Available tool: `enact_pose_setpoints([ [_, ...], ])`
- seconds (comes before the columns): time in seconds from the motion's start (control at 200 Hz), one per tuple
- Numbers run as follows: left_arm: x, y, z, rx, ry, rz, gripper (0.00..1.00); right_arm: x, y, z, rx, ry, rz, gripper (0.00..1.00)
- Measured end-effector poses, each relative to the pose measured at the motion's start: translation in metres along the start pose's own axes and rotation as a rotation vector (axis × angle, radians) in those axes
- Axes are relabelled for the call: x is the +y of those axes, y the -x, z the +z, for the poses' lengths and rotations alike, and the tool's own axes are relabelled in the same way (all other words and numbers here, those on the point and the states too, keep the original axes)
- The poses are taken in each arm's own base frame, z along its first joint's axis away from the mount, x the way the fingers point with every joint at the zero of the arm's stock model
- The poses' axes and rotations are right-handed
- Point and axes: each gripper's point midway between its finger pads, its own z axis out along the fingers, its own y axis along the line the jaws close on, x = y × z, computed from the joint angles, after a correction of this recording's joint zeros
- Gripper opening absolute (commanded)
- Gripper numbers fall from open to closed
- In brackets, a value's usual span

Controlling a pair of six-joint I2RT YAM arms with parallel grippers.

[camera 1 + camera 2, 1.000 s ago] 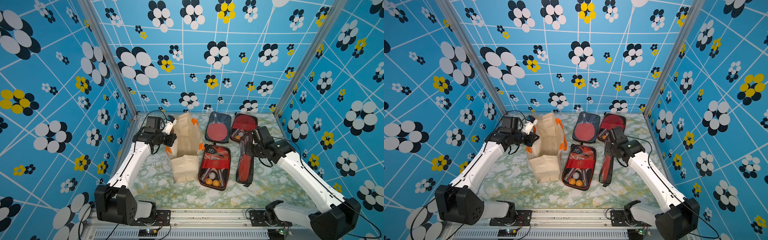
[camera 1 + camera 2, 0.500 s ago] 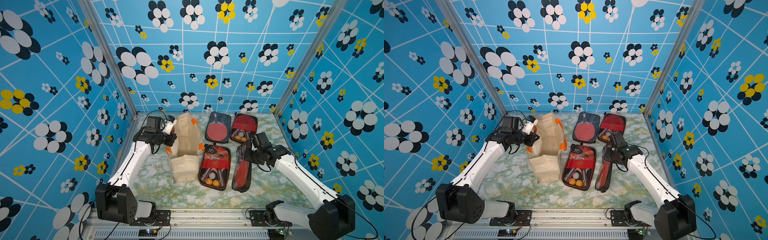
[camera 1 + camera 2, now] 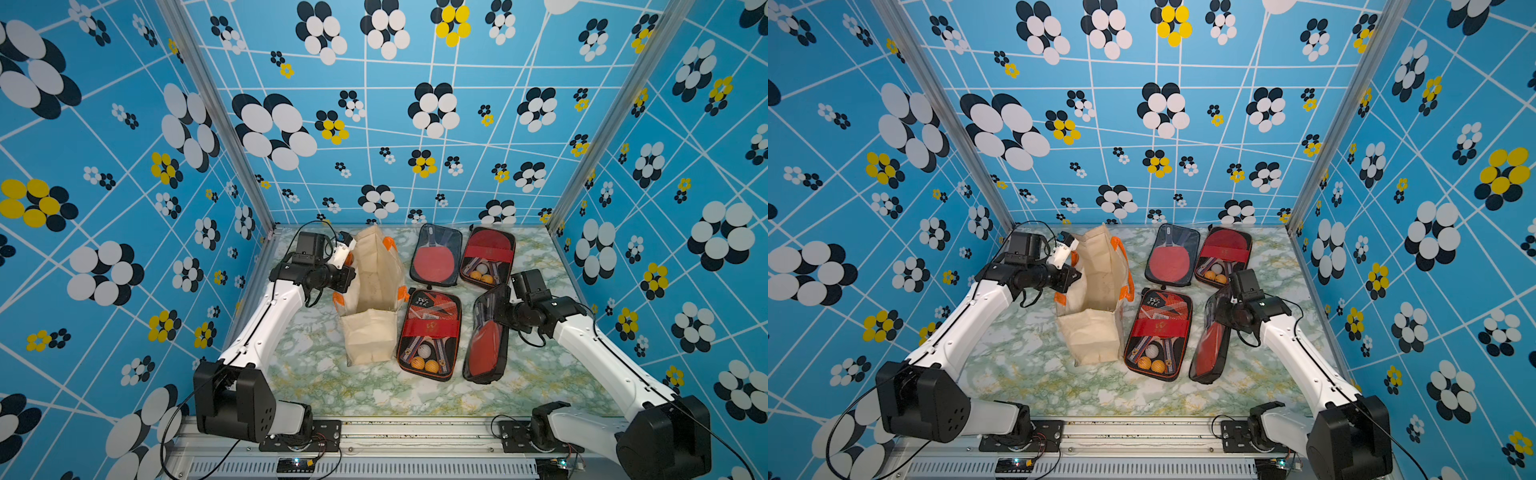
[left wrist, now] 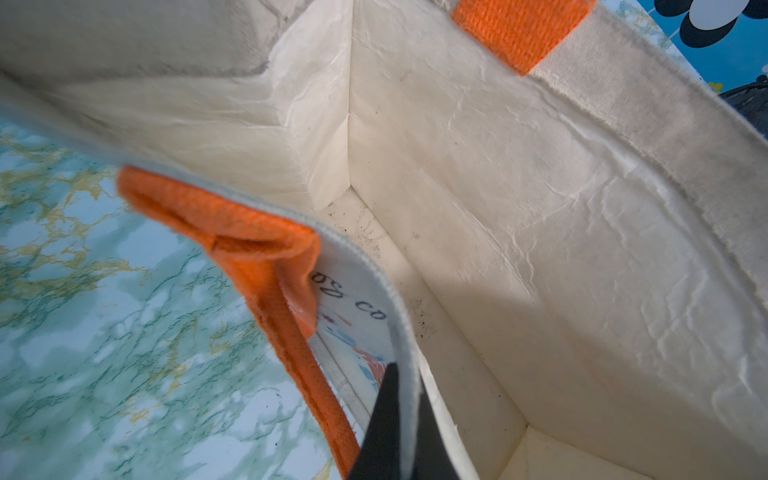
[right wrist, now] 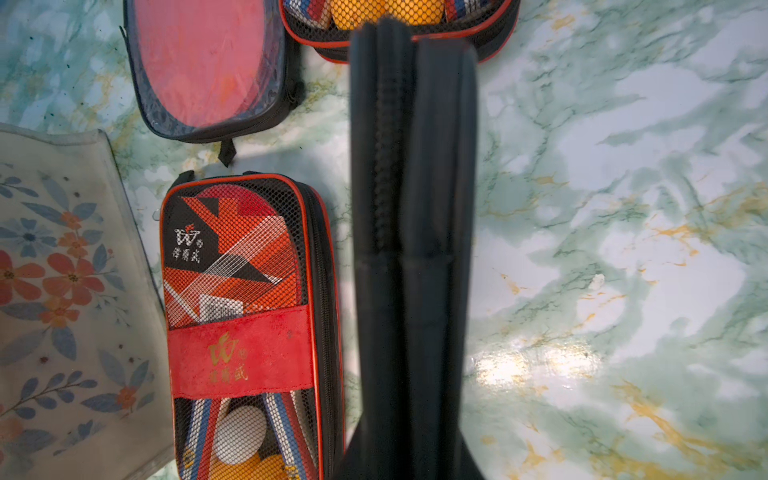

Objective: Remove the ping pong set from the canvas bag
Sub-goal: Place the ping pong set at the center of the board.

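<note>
Left gripper (image 3: pixel 348 270) pinches bag (image 3: pixel 370 336) rim | set (image 3: pixel 486 349) stands on edge, outside bag, at right gripper (image 3: pixel 500 309); its grip unclear | best: tip set flat away from bag, then release.

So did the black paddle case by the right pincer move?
Yes. The black paddle case came toward the front rail, away from the red mesh ping pong set at the back.
</note>
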Motion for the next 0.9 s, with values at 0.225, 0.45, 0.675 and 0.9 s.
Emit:
enact_pose_setpoints([
  [0.225,0.001,0.000,0.000,0.001,0.003,0.000,0.00,-0.014,-0.002,0.010,0.012,-0.017,0.040,0.24],
  [0.45,0.001,0.000,0.000,0.002,0.007,0.000,0.00,-0.022,0.003,0.020,0.020,-0.013,0.086,0.28],
  [0.675,0.001,0.000,0.000,0.002,0.007,0.000,0.00,-0.025,0.005,0.029,0.019,-0.004,0.111,0.32],
  [0.9,0.001,0.000,0.000,0.002,0.007,0.001,0.00,-0.035,0.005,0.039,0.034,-0.023,0.147,0.45],
])
